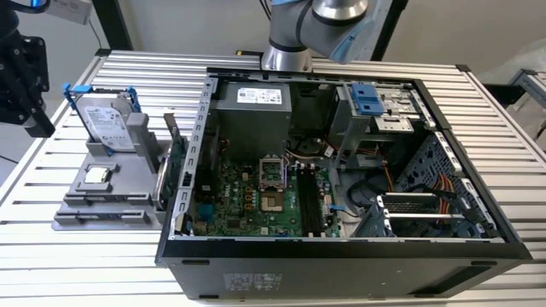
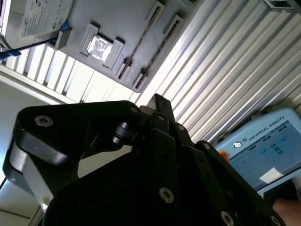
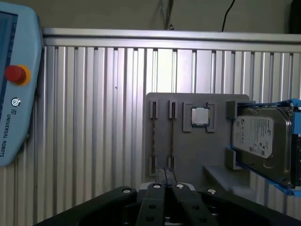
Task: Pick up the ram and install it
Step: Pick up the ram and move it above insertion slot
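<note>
The ram sits in the grey holder. The two narrow slots point(image 3: 153, 136) of the grey holder point(image 3: 188, 150) each show a thin stick seen edge-on, and the long memory slots point(image 1: 309, 198) on the motherboard point(image 1: 247, 198) look empty. In the first wrist view the claw point(image 3: 165, 181) has its fingertips pressed together, with nothing that we can see gripped between them, and it hovers above the slotted end of the holder. Beside the slots lies a square processor chip point(image 3: 200, 115). Past it a silver hard drive point(image 3: 256, 136) stands in its blue frame. In the exterior view a green expansion card point(image 1: 175, 169) stands between the holder and the open computer case point(image 1: 341, 262). All of these rest on the ribbed metal counter point(image 3: 94, 117). A pale blue teach pendant point(image 3: 14, 94) lies at the counter's edge.
</note>
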### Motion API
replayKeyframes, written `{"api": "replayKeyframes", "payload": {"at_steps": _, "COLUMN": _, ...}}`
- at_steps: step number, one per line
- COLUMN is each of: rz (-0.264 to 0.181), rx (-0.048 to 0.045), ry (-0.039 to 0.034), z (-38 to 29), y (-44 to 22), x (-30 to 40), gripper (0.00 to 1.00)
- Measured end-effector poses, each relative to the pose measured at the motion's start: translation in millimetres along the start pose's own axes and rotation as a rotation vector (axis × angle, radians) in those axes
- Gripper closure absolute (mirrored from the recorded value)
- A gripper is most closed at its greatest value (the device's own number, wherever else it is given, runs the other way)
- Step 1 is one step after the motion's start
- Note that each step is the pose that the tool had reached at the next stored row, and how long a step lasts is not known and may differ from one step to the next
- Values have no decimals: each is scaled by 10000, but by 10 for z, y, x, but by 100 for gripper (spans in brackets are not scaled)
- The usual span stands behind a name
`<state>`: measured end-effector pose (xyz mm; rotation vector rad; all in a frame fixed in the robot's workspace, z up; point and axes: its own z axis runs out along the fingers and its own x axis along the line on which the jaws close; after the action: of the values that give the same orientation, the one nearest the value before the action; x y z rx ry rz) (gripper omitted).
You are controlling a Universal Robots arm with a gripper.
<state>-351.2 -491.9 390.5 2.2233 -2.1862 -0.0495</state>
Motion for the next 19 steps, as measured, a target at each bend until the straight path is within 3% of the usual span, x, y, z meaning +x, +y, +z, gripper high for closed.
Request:
{"api": "replayKeyframes", "payload": {"at_steps": 4, "rz": -272, "rx": -2, "ry": 11, "z": 0, "y": 0, "x": 0, "gripper": 100}}
{"api": "replayKeyframes", "payload": {"at_steps": 16, "rz": -285, "rx": -1, "ry": 12, "z": 0, "y": 0, "x": 0, "gripper": 100}}
{"api": "replayKeyframes", "payload": {"at_steps": 17, "rz": -285, "rx": 0, "ry": 11, "z": 0, "y": 0, "x": 0, "gripper": 0}}
{"api": "replayKeyframes", "payload": {"at_steps": 19, "rz": -285, "rx": 0, "ry": 12, "z": 0, "y": 0, "x": 0, "gripper": 0}}
